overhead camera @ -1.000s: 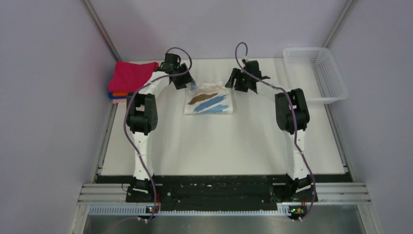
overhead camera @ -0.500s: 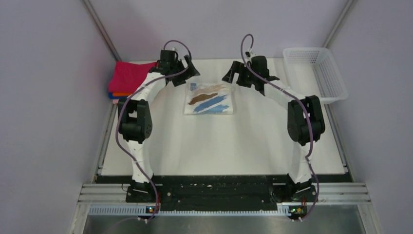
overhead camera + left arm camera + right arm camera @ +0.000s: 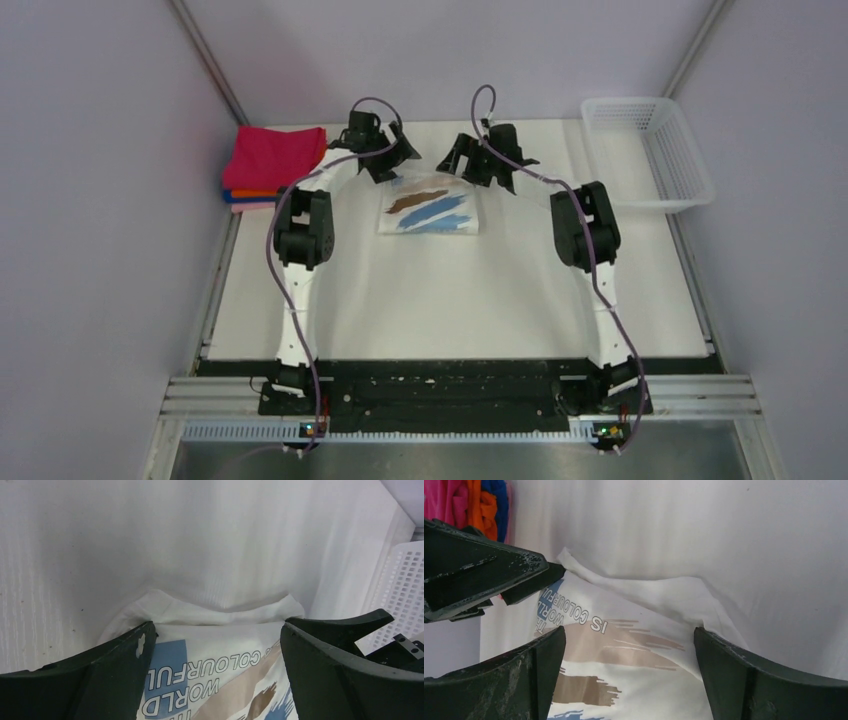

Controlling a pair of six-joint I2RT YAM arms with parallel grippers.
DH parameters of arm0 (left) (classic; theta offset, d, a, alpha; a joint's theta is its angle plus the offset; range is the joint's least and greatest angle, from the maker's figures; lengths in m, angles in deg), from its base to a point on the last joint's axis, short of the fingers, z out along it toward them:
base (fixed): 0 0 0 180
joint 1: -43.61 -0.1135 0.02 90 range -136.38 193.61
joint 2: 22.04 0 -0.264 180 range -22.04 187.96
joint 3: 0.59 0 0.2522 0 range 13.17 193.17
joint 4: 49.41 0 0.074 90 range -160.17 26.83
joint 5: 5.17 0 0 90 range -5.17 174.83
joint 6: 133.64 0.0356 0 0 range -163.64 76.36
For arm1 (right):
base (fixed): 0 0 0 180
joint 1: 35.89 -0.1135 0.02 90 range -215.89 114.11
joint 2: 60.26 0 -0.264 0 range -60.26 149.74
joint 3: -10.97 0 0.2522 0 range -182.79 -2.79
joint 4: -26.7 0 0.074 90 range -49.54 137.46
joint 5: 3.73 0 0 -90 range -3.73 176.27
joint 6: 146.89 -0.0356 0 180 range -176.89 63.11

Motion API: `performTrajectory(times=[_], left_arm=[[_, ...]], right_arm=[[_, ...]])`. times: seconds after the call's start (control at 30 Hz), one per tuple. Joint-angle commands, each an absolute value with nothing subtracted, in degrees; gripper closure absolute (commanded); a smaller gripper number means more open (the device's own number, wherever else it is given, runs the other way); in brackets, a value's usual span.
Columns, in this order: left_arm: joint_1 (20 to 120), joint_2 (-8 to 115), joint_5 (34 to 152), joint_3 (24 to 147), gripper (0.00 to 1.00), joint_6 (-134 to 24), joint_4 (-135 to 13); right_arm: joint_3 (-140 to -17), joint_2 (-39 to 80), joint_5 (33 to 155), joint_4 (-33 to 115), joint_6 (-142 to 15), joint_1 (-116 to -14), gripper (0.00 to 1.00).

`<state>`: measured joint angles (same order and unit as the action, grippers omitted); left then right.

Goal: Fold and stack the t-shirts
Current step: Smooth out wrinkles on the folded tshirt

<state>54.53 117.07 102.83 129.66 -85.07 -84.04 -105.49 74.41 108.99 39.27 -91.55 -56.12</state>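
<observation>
A white t-shirt (image 3: 430, 206), folded into a square, lies mid-table with a brown and blue brush-stroke print facing up. My left gripper (image 3: 396, 160) is open at its far left corner. My right gripper (image 3: 461, 160) is open at its far right corner. In the left wrist view the shirt (image 3: 220, 645) lies between and below the open gripper (image 3: 217, 630), empty. In the right wrist view the shirt (image 3: 634, 655) lies below the open gripper (image 3: 629, 637); the left gripper's finger (image 3: 489, 575) shows at left. Folded shirts, magenta on top, are stacked (image 3: 272, 160) at far left.
A white mesh basket (image 3: 650, 150) stands at the far right corner and also shows in the left wrist view (image 3: 400, 590). The stack's orange and blue edges (image 3: 484, 505) show in the right wrist view. Purple walls close in the table.
Both grippers have moved inward toward each other, to the far edge of the white shirt. Both elbows have swung inward. The shirt has not moved.
</observation>
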Motion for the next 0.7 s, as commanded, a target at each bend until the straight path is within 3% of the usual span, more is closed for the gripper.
performTrajectory(times=[0.0, 0.17, 0.47, 0.67], left_arm=[[54.4, 118.7, 101.5, 130.4, 0.02, -89.4, -87.9], [54.9, 114.1, 103.1, 120.8, 0.03, -88.9, -91.2], [57.7, 90.3, 99.4, 91.6, 0.02, -84.4, -90.5], [60.1, 82.8, 97.3, 91.7, 0.02, -82.7, -90.7]], right_arm=[[-108.6, 78.9, 104.1, 46.3, -93.8, -56.3, 0.01], [-97.4, 74.5, 104.4, 45.9, -93.3, -58.1, 0.01], [-73.6, 54.6, 104.6, 46.4, -88.1, -60.6, 0.01], [-73.5, 47.1, 105.0, 47.4, -86.1, -61.2, 0.01]])
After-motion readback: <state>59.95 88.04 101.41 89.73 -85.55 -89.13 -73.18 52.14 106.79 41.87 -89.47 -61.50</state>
